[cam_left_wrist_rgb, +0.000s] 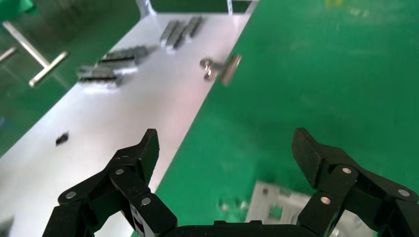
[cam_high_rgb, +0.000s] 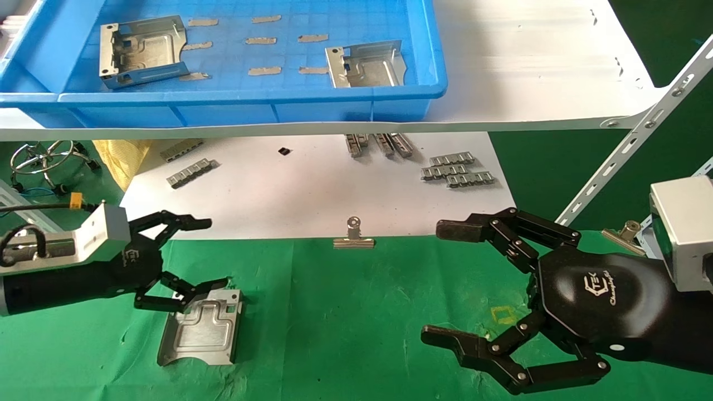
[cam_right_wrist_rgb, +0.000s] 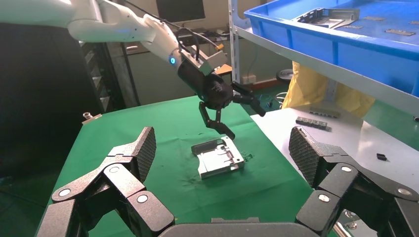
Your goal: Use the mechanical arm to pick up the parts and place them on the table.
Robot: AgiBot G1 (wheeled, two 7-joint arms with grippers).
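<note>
Green table (cam_high_rgb: 345, 312) bears one part (cam_high_rgb: 201, 328), just beneath the left pincer's (cam_high_rgb: 186, 262) spread, empty fingers.

The black two-fingered left claw gripper with the silver box wrist and yellow tag (cam_high_rgb: 181, 264) reached in from the near left, its fingers (cam_left_wrist_rgb: 146, 148) spread wide apart and pointing right. The twin black right claw gripper (cam_high_rgb: 445, 289) hung at the near right, its fingers splayed, pointing left.

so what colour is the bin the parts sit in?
Blue bin, clearest in the head view.
</note>
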